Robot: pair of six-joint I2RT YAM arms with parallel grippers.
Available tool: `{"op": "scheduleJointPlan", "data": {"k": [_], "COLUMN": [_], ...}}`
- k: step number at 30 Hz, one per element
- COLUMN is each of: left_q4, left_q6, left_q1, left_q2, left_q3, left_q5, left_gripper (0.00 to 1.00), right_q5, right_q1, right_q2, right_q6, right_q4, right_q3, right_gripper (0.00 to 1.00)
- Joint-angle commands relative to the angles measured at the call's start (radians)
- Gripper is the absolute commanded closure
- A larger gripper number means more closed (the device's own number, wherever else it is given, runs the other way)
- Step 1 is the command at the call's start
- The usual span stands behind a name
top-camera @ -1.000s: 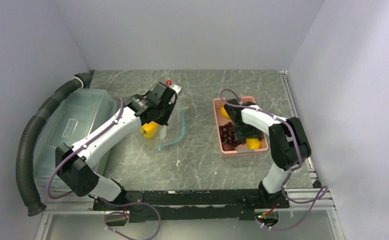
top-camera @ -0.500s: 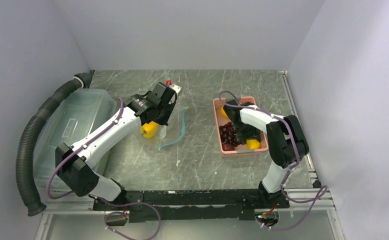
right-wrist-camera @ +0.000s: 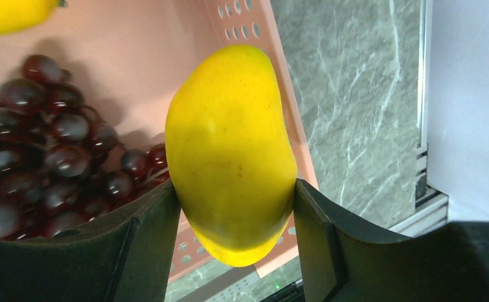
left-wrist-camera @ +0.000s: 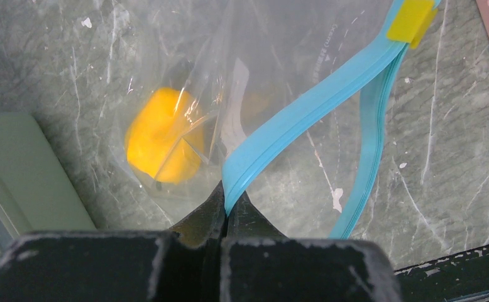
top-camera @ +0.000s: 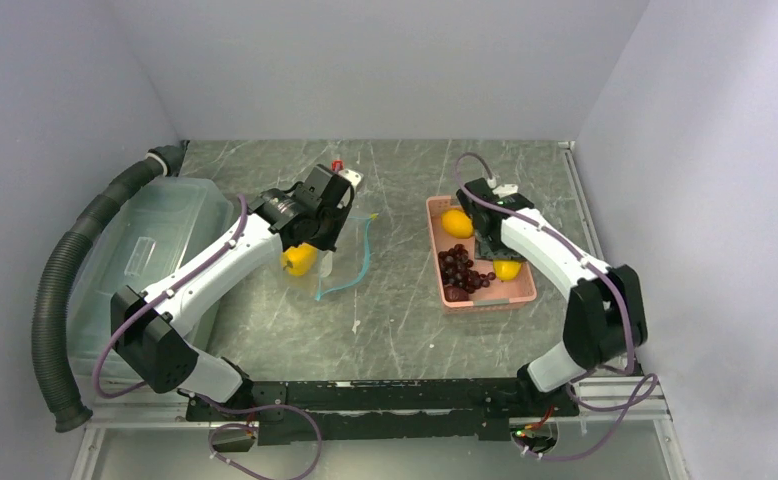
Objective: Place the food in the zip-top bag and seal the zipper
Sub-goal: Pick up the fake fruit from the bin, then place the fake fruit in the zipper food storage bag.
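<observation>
The clear zip-top bag lies left of centre with its teal zipper gaping. My left gripper is shut on the zipper strip, its jaws pinching the middle of one side. A yellow bell pepper sits inside the bag. My right gripper is shut on the yellow oblong fruit and holds it above the pink basket. The purple grape bunch and a lemon lie in the basket; the grapes also show in the right wrist view. The orange ball is out of view.
A large translucent lidded bin and a black ribbed hose stand at the left. A small red-topped object sits behind the left gripper. The enclosure's right wall runs close to the basket.
My right gripper has risen out of the basket with the yellow oblong fruit and shifted back, uncovering the lemon and the grapes. The left arm and the bag have not moved.
</observation>
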Motion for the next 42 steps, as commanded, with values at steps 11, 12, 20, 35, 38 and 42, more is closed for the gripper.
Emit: {"op": "scheduleJointPlan", "data": {"k": [11,12,20,35,38,42], "left_q4": [0.017,0.015,0.015,0.014,0.014,0.013], "left_q6": [0.01,0.011,0.009,0.008,0.007,0.005], "left_q1": [-0.001,-0.001,-0.002,-0.002,-0.001,-0.001], "left_q2": [0.001,0.001,0.001,-0.005,-0.008,-0.007], "left_q3": [0.011,0.01,0.011,0.013,0.01,0.012], "left_q5": [0.005,0.005,0.004,0.005,0.002,0.004], "left_gripper": [1.0,1.0,1.0,1.0,1.0,1.0], "right_q5": [-0.338,-0.378,-0.716,-0.862,-0.898,-0.932], "right_q1": [0.059,0.064,0.151,0.358,0.371,0.388], "right_q2": [-0.273,-0.284,-0.338,-0.204,-0.176,-0.131], "right_q6": [-0.014,-0.011,0.011,0.111,0.143,0.179], "right_q4": [0.166,0.18,0.378,0.583,0.636,0.683], "right_q3": [0.064,0.067,0.035,0.056,0.043,0.045], "right_gripper": [0.67,0.67,0.67,0.67,0.67,0.67]}}
